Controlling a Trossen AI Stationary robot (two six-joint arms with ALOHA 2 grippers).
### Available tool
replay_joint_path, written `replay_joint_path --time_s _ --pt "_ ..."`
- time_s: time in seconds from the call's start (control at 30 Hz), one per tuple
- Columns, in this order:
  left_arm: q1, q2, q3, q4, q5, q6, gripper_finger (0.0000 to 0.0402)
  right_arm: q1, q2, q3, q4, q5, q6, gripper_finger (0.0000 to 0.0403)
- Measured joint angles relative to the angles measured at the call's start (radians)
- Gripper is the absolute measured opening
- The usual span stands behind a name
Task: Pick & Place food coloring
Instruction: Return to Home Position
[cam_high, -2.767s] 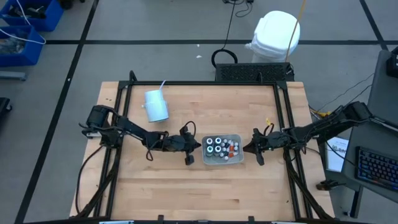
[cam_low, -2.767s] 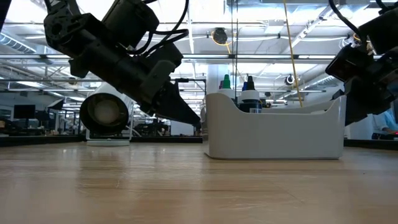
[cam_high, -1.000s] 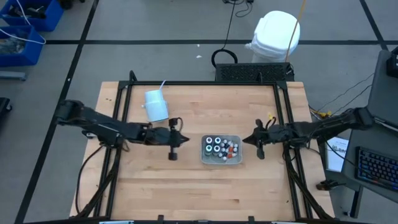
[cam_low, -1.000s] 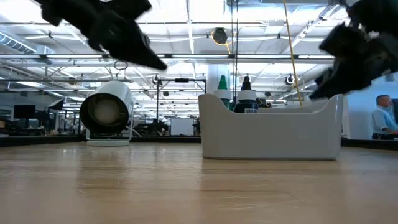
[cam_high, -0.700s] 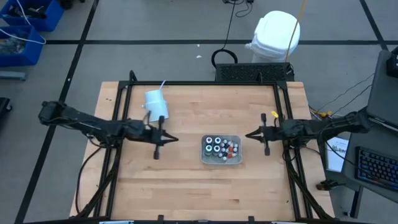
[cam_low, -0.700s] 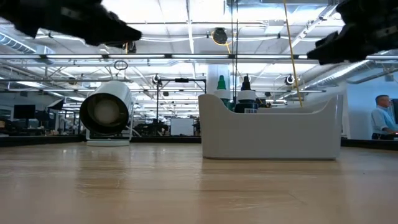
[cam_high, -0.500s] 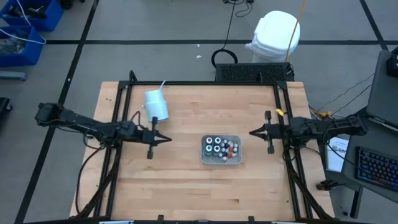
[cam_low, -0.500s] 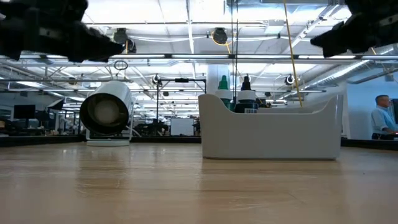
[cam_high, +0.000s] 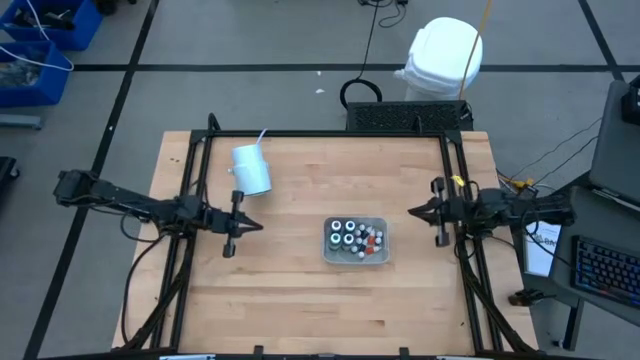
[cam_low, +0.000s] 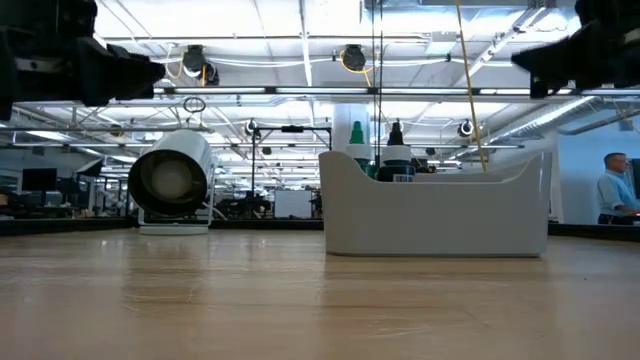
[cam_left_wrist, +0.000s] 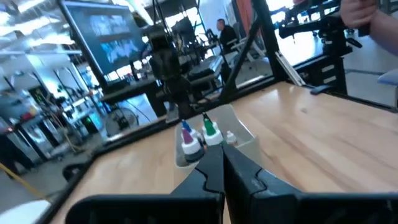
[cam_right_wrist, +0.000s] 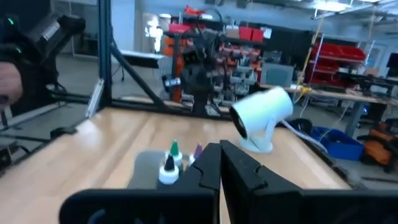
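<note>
The food coloring (cam_high: 352, 238), several small bottles with white caps and some red-orange bodies, stands in an opaque grey-white oblong tray (cam_high: 381, 256) near the table's middle. In the low view, green and dark bottle tips (cam_low: 358, 133) rise over the tray's wall (cam_low: 437, 215). My left gripper (cam_high: 260, 226) hangs shut above the table to the left of the tray, pointing level at it. My right gripper (cam_high: 412, 212) hangs shut to the right of the tray, also pointing at it. Each wrist view shows shut fingers (cam_left_wrist: 222, 167) (cam_right_wrist: 219, 160) with the bottles (cam_left_wrist: 198, 135) (cam_right_wrist: 171, 158) beyond them.
A white lamp-like cylinder stands on its own base at the far left of the table (cam_high: 300, 300). A black frame rims the table (cam_high: 330, 134). A person (cam_low: 612, 195) stands in the room behind; a hand (cam_left_wrist: 367, 12) shows beyond the table's edge.
Both grippers have drawn back from the tray, shut throughout. My left one has gone toward the table's left edge and tipped from slanting down to level. My right one has gone toward the right edge, risen, and levelled out. The tray and bottles have stayed put.
</note>
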Motion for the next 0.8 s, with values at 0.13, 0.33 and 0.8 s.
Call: replay_joint_path --time_s 0.13,0.33,0.8 --pt "0.0 -0.058 0.0 -0.001 -0.002 0.029 0.0001 -0.02 0.0 -0.07 0.033 0.05 0.004 0.0" --pt "0.0 -0.2 0.0 -0.099 -0.031 0.068 0.0001 -0.062 0.0 -0.086 0.035 0.036 0.019 0.0" --pt "0.073 -0.613 0.0 -0.516 0.077 0.054 0.0001 -0.066 0.0 -0.075 0.052 -0.165 0.068 0.0"
